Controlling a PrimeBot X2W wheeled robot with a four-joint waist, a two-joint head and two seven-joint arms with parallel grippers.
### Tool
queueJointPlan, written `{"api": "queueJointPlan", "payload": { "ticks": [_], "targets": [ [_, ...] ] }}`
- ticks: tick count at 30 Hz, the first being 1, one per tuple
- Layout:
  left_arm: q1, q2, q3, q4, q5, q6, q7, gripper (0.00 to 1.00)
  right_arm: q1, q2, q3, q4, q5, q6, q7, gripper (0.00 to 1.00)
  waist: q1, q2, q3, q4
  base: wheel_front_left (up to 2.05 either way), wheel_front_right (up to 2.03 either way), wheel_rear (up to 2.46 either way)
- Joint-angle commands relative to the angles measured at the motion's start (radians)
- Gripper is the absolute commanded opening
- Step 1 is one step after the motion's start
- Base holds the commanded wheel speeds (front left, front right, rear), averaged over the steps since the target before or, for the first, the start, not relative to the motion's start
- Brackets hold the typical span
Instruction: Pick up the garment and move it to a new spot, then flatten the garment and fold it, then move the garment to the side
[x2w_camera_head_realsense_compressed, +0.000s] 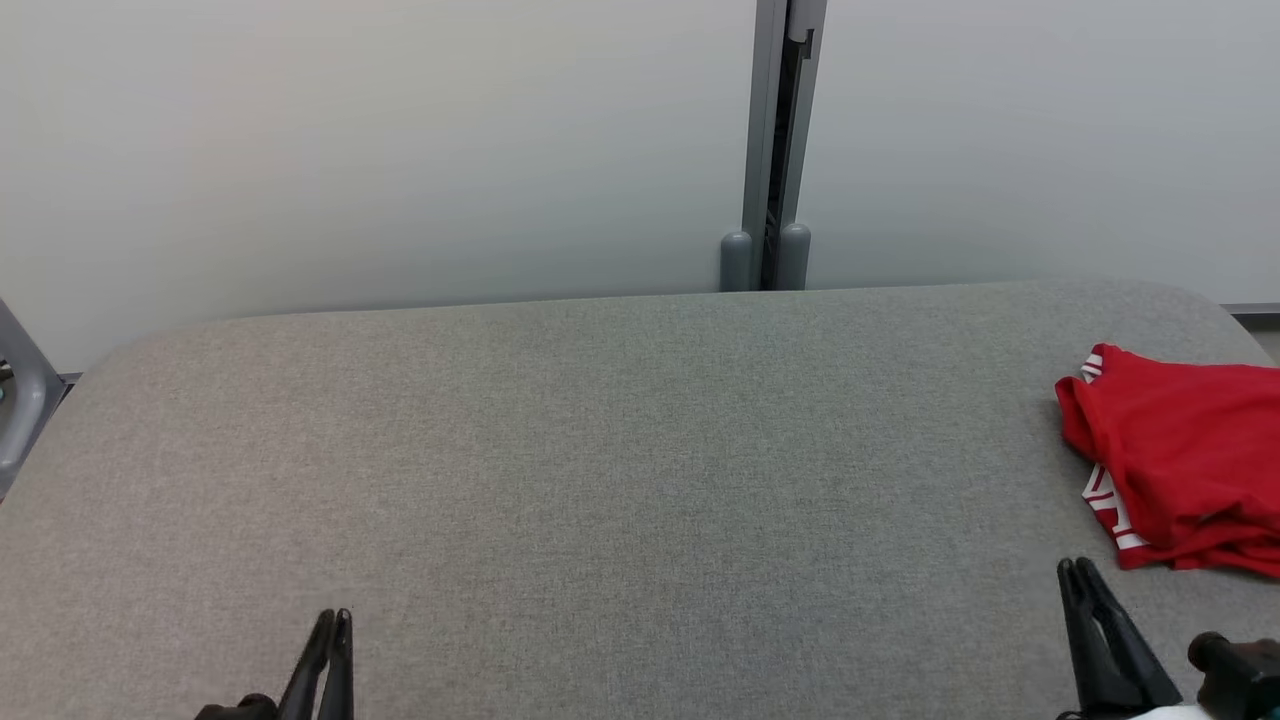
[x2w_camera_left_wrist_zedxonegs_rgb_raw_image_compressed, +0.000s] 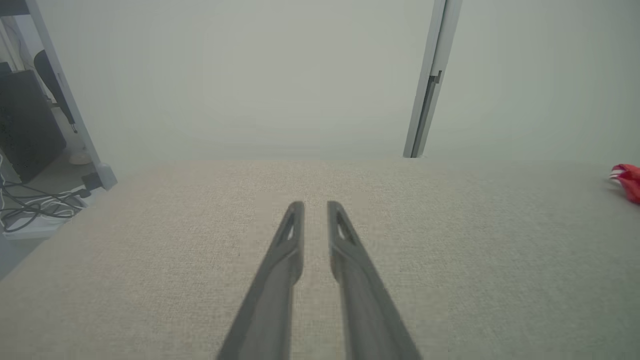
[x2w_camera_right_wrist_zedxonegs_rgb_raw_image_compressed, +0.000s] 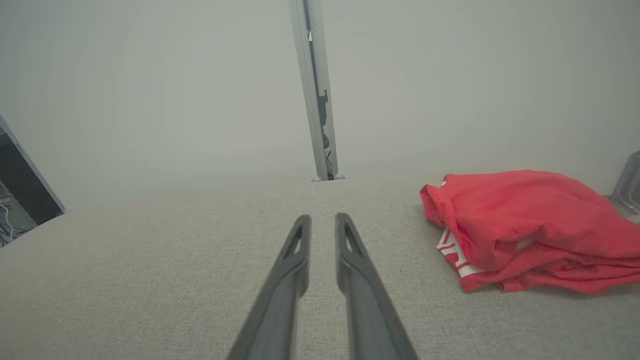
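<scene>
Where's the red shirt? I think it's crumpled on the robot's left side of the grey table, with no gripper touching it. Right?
Wrong side. The head view shows the red shirt crumpled on the robot's right side of the grey table. Neither the left gripper nor the right gripper touches it.

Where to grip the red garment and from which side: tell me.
Probably the thick layered edge by the white-striped trim of the red garment. Bring the right tool in low from the garment's left: it lies bunched on the table, and that stacked edge faces the tool.
</scene>
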Motion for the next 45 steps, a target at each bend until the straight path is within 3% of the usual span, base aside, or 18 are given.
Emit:
{"api": "queueJointPlan", "payload": {
  "ticks": [1,22,45],
  "targets": [
    [0.001,-0.002,-0.002,-0.012,-0.032,-0.007,-0.003,0.00,0.002,-0.005,-0.001,-0.008,0.041,0.000,0.001,0.00,0.0000,-0.0001,0.001,0.000,0.00,0.00,0.00],
    [-0.008,-0.043,-0.030,-0.030,-0.345,-0.085,-0.018,0.00,0.009,-0.047,-0.088,0.012,0.453,0.000,0.103,0.00,0.0000,-0.0001,0.013,-0.002,0.00,0.00,0.00],
    [-0.013,-0.081,-0.057,-0.055,-0.625,-0.155,-0.035,0.00,-0.003,-0.044,-0.206,0.037,0.784,0.000,0.237,0.00,0.0000,-0.0001,0.027,-0.004,0.00,0.00,0.00]
  ]
}}
